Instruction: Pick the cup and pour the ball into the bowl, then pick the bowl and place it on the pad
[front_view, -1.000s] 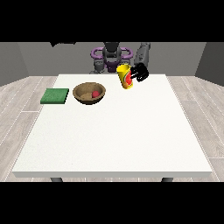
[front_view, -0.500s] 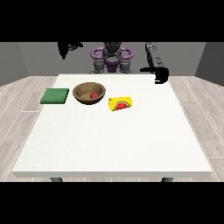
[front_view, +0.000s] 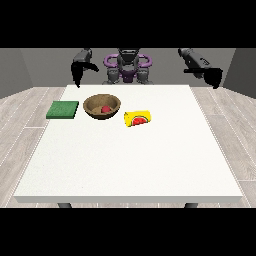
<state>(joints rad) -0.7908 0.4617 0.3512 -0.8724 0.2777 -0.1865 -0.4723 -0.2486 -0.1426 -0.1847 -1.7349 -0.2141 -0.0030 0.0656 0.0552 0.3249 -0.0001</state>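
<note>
On the large white tabletop (front_view: 130, 160) a round brown wooden bowl (front_view: 102, 107) stands toward the far side, left of the middle in the front view, and a small red ball (front_view: 105, 109) lies inside it. Just beside the bowl, at its right and a little nearer to the camera, a yellow cup with a red picture on its side (front_view: 138, 118) lies tipped over on the tabletop; it is close to the bowl, but I cannot tell if the two touch. At the left of the bowl, with a small gap between them, a flat green square pad (front_view: 63, 109) lies near the left edge of the tabletop. The bowl is not on the pad. The robot stands behind the far edge with both arms lifted and spread out to the sides. The black hand at the view's left (front_view: 77, 73) hangs above the far left corner of the tabletop, with its fingers pointing down, and it holds nothing; I cannot tell how far its fingers are open. The black hand at the view's right (front_view: 215, 78) is beyond the right edge of the tabletop, well apart from the cup, and it is also empty; the position of its fingers I cannot tell.
</note>
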